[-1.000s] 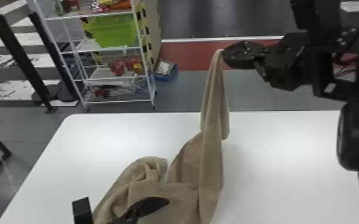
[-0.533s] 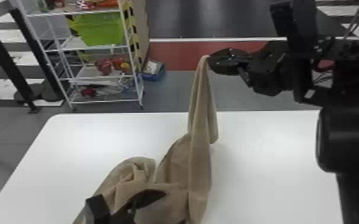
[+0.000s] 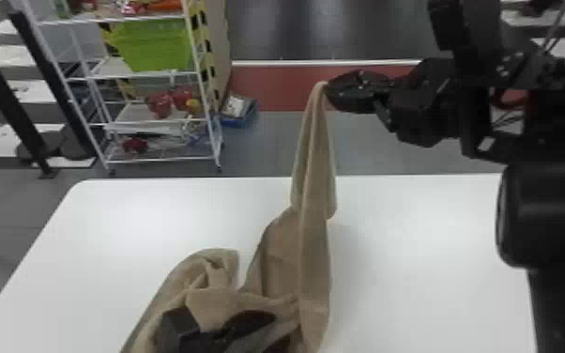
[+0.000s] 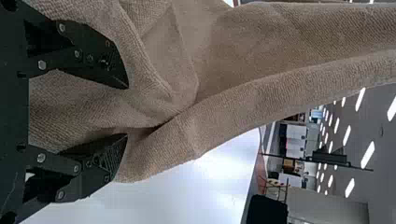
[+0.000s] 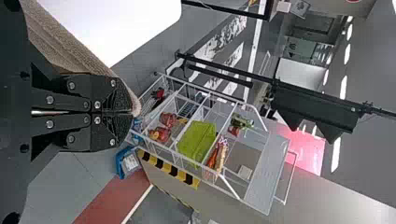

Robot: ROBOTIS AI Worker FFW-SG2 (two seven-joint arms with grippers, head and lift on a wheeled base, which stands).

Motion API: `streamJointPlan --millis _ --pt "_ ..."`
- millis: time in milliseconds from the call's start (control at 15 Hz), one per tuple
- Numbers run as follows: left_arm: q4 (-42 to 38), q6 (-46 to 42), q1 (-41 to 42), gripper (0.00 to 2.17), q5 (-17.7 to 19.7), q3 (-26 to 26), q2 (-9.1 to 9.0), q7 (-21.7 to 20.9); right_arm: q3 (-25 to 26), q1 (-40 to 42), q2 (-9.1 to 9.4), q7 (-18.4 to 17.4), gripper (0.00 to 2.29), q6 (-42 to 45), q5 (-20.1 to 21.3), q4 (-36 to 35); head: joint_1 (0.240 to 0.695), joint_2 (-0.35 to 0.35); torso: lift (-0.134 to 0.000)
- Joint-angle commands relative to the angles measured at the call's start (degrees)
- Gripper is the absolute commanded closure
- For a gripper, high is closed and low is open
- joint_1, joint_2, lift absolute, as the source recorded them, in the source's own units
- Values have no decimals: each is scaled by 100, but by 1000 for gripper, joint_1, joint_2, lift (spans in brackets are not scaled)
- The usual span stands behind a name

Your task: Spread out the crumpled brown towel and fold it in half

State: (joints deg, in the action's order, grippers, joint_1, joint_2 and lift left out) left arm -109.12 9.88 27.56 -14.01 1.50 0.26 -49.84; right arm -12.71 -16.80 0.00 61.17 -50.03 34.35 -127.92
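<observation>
White table (image 3: 417,281), bunched brown towel (image 3: 314,258), right claw (image 3: 329,88) pinching its peak, left claw (image 3: 224,316) closing

Is a brown towel (image 3: 313,244), light tan, with a finely ribbed weave. Rises steeply above the bench (image 3: 417,253) in a narrow band of long folds, pinched at the top in the right hand (image 3: 327,89), with a shorter flap hanging down along the band. Widens lower down and bunches into a crumpled heap of loops and creases to the left, partly hidden by the left hand (image 3: 223,324).
</observation>
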Motion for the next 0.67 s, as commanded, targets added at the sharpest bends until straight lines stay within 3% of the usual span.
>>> streamJointPlan --millis 0,67,267,400,533,600 --pt "-39 81 -5 1544 3 122 -41 -8 49 2 5 0 1413 -3 -17 -5 695 58 -122" --pt "-154 81 30 1848 21 263 -41 -34 58 10 5 0 1413 -3 -34 -14 695 60 -122" --pt "-672 221 100 1889 188 790 -41 -316 208 142 5 36 1413 -3 -104 -181 695 86 -122" --pt "-1024 555 100 1889 724 1379 -41 -711 357 388 5 79 1413 -3 -245 -532 695 105 -122" --pt "-1419 1610 -146 1885 1031 1950 -41 -1300 471 696 -35 132 1409 49 -315 -875 695 145 -122" --pt "-1569 2190 -410 1882 1075 2223 -41 -1722 559 863 -167 132 1409 84 -359 -1024 695 161 -122"
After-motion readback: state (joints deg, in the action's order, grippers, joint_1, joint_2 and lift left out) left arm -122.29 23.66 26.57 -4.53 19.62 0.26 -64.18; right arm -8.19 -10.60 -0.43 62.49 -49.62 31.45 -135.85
